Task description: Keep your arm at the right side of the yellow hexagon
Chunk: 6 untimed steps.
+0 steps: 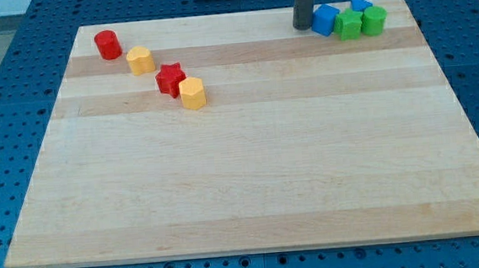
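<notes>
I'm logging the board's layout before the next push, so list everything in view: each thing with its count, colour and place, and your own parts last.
cylinder: 1, red, top left of the board.
rounded block: 1, yellow, shape unclear, just right of and below the cylinder.
star: 1, red, touching the hexagon's upper left.
hexagon: 1, yellow, lowest of the left row.
blue blocks: 2, top right; one beside my tip, one behind the green ones, shapes unclear.
green blocks: 2, top right, side by side, shapes unclear.
board: 1, pale wood, on a blue perforated table.
my tip: 1, dark rod, near the top edge, just left of the blue block, far right of the hexagon.
</notes>
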### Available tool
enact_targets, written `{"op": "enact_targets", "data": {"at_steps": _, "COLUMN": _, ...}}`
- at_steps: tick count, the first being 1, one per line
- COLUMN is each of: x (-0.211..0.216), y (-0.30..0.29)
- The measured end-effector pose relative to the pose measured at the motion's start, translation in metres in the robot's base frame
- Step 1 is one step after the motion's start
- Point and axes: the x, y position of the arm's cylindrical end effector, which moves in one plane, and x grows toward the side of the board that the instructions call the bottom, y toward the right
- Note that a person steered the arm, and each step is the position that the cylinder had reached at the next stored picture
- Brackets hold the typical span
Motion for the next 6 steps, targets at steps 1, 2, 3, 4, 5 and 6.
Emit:
{"op": "enact_targets", "data": {"at_steps": 1, "x": -0.013, "y": 0.008}}
{"op": "enact_targets", "data": {"at_steps": 2, "x": -0.017, "y": 0.011}}
{"op": "enact_targets", "data": {"at_steps": 3, "x": -0.017, "y": -0.003}}
{"op": "enact_targets", "data": {"at_steps": 4, "x": 0.029, "y": -0.037}}
{"op": "enact_targets", "data": {"at_steps": 5, "x": 0.097, "y": -0.039}}
{"op": "enact_targets", "data": {"at_steps": 6, "x": 0.14, "y": -0.039}}
